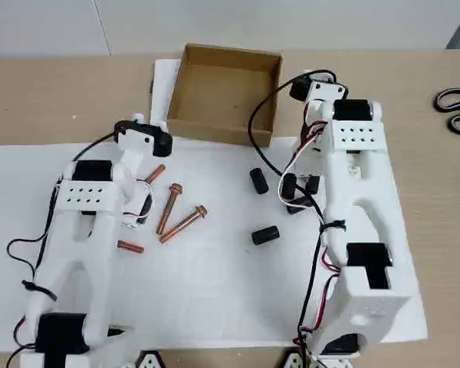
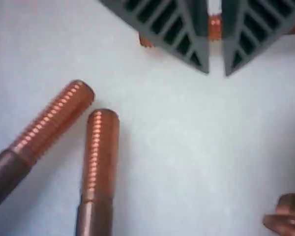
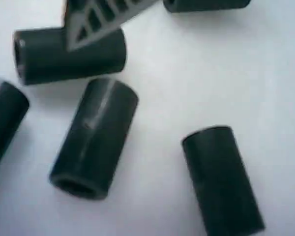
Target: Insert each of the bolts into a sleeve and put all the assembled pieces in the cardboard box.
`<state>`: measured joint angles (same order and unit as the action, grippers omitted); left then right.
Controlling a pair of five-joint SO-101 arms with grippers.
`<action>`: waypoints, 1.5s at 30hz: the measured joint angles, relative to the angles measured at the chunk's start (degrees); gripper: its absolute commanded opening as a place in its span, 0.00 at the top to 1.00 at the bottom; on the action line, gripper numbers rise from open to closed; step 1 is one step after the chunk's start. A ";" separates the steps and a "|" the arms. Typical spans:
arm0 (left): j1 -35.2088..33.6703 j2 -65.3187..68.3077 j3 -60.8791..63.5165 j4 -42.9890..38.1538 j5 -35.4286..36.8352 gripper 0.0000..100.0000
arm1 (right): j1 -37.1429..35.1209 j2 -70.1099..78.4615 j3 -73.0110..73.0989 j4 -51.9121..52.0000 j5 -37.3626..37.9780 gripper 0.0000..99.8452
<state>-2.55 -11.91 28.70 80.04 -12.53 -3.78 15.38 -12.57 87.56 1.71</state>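
High view: cardboard box [image 1: 218,129] is sitting at the far edge of the paper [image 1: 215,299], with no pieces lying in it. Four bolts [image 1: 169,208] are lying loose by the left gripper [image 1: 140,205], and sleeves [image 1: 265,234] are lying around the right gripper [image 1: 300,193]. Left wrist view: jaws are standing all but closed, gripping nothing. One bolt [image 2: 215,27] is showing through the slot, lying crosswise beyond them. Right wrist view: gripper is hanging over clustered sleeves; its opening cannot be told. Judging: first pick is only beginning. Next, left jaws are needing to widen and straddle a bolt.
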 measured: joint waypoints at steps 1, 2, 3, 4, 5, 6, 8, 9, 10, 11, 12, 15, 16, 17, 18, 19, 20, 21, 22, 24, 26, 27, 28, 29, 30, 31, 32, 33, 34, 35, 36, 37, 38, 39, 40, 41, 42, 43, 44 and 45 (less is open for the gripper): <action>0.00 0.00 0.00 0.00 0.00 0.99 | -0.09 0.44 0.00 -0.44 0.00 0.82; 0.00 0.00 0.00 0.00 0.09 0.99 | -0.09 0.88 0.00 -0.88 0.00 0.82; 0.00 0.00 0.00 0.00 0.09 0.99 | -0.18 1.58 0.00 -1.23 0.00 0.82; 0.00 0.00 0.00 0.00 0.09 0.99 | -0.18 2.02 0.00 -1.67 0.00 0.82; 0.00 0.00 0.00 0.00 0.09 0.99 | -0.09 2.64 0.00 -2.02 0.00 0.82; 0.00 0.00 0.00 0.00 0.09 0.99 | -0.09 3.08 0.00 -2.29 0.00 0.82; 0.00 0.00 0.00 0.00 0.09 0.99 | 0.00 4.13 0.00 -3.16 0.00 0.82; 0.00 0.00 0.00 0.00 0.09 0.99 | 0.00 4.75 0.00 -3.52 0.00 0.82; 0.00 0.00 0.00 0.00 0.09 0.99 | -0.09 5.19 0.00 -3.96 0.00 0.82; 0.00 0.00 0.00 0.00 0.09 0.99 | -0.09 5.63 0.00 -4.22 0.00 0.82; 0.00 0.00 0.00 0.00 0.09 0.99 | -0.09 5.89 0.00 -4.40 0.00 0.82; 0.00 0.00 0.00 0.00 0.09 0.99 | -0.09 6.33 0.00 -4.66 0.00 0.82; 0.00 0.00 0.00 0.00 0.09 0.99 | -0.09 6.42 0.00 -4.66 0.00 0.82; 0.00 0.00 0.00 0.00 0.09 0.99 | -0.09 6.42 0.00 -4.66 0.00 0.82; 0.00 0.00 0.00 0.00 0.09 0.99 | -0.09 6.42 0.00 -4.66 0.00 0.82; 0.00 0.00 0.00 0.00 0.09 0.99 | -0.09 6.42 0.00 -4.66 0.00 0.82; 0.00 0.00 0.00 0.00 0.09 0.99 | -0.09 6.42 0.00 -4.66 0.00 0.82; 0.00 0.00 0.00 0.00 0.09 0.99 | -0.09 6.42 0.00 -4.66 0.00 0.82; 0.00 0.00 0.00 0.00 0.09 0.99 | -0.09 6.42 0.00 -4.66 0.00 0.82; 0.00 0.00 0.00 0.00 0.09 0.99 | -0.09 6.42 0.00 -5.71 0.00 0.82; 0.00 0.00 0.00 0.00 0.09 0.99 | -0.09 7.38 0.00 -6.51 0.00 0.82; 0.00 0.00 0.00 0.00 0.09 0.99 | -0.35 8.00 0.00 -6.77 0.00 0.82; 0.00 0.00 0.00 0.00 0.09 0.99 | -0.62 8.53 0.00 -6.95 0.00 0.82; 0.00 0.00 0.00 0.00 0.09 0.99 | -0.88 9.05 0.00 -7.21 0.00 0.82; 0.00 0.00 0.00 0.00 0.09 0.99 | -1.14 9.58 0.00 -7.21 0.00 0.82; 0.00 0.00 0.00 0.00 0.09 0.99 | -1.14 9.93 0.00 -7.30 0.00 0.82; 0.00 0.00 0.00 0.00 0.09 0.99 | -1.05 10.37 0.00 -7.38 0.00 0.82; 0.00 0.00 0.00 0.00 0.09 0.99 | -1.05 10.81 0.00 -7.38 0.00 0.82; 0.00 0.00 0.00 0.00 0.09 0.99 | -0.97 11.25 0.00 -7.38 0.00 0.82; 0.00 0.00 0.00 0.00 0.09 0.99 | -0.97 11.43 0.00 -7.38 0.00 0.82; 0.00 0.00 0.00 0.00 0.09 0.99 | -0.97 11.60 0.00 -7.38 0.00 0.82; 0.00 0.00 0.00 0.00 0.09 0.99 | -0.97 11.96 0.00 -7.38 0.00 0.82; 0.00 0.00 0.00 0.00 0.09 0.99 | -0.97 12.13 0.00 -7.38 0.00 0.82; 0.00 0.00 0.00 0.00 0.09 0.99 | -0.97 12.48 0.00 -7.38 0.00 0.82; 0.00 0.00 0.00 0.00 0.09 0.99 | -0.97 12.84 -0.09 -7.74 0.00 0.82; 0.00 0.00 0.00 0.00 0.09 0.99 | -0.97 13.27 -0.09 -8.00 0.00 0.82; 0.00 0.00 0.00 0.00 0.09 0.99 | -0.88 13.71 -0.35 -8.18 0.00 0.82; 0.00 0.00 0.00 0.00 0.09 0.99 | -0.79 14.07 -0.53 -8.26 -0.09 0.82; 0.00 0.00 0.00 0.00 0.09 0.99 | -0.44 14.42 -0.62 -8.53 -0.09 0.82; 0.00 0.00 0.00 0.00 0.09 0.99 | -0.09 14.51 -0.62 -8.70 -0.09 0.82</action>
<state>-2.55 -11.91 28.70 80.04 -12.44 -3.87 29.89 -13.19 78.86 1.63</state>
